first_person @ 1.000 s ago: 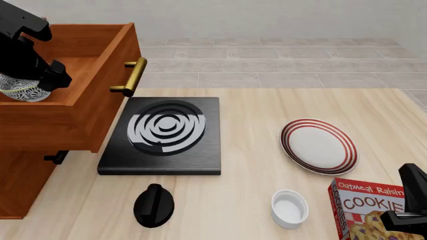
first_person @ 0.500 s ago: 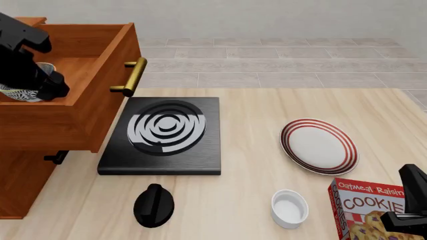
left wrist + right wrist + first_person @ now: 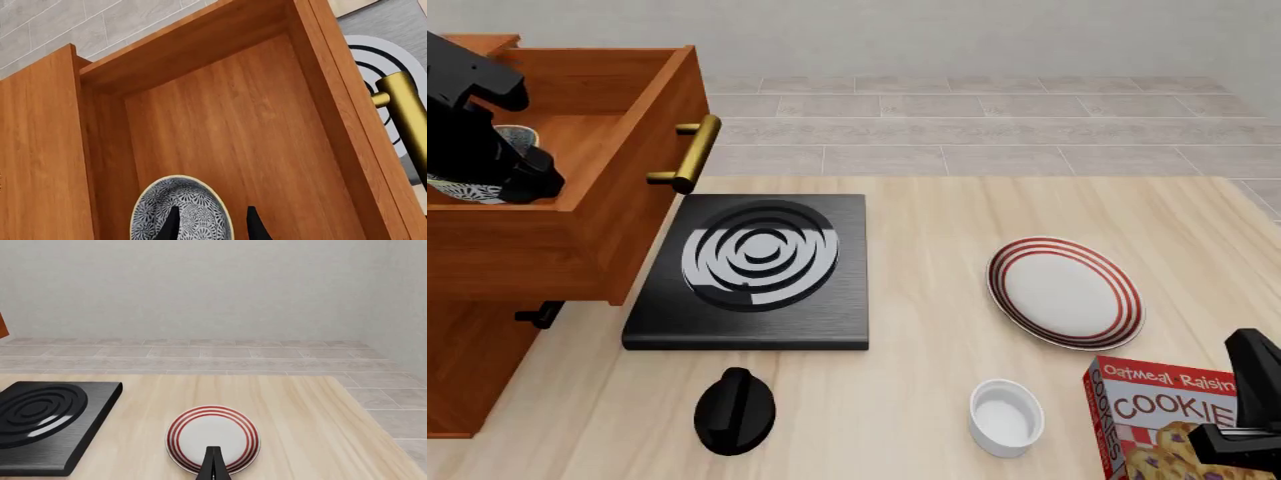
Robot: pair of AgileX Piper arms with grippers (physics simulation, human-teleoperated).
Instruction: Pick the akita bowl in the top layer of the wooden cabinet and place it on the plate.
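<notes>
My left gripper (image 3: 210, 225) straddles the akita bowl's (image 3: 181, 207) rim, fingers apart w/ one inside, one outside, not yet clamped.
Wooden cabinet (image 3: 481, 330), top layer (image 3: 233, 130) pulled out, bowl on its floor; I'd pinch rim squarely, lift straight up clear of drawer walls, then carry to plate (image 3: 1065, 291).

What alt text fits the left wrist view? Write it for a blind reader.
The left hand straddles the rim of a patterned bowl inside an open wooden drawer. A brass handle and part of a black stove slab show beyond the drawer's front.
</notes>
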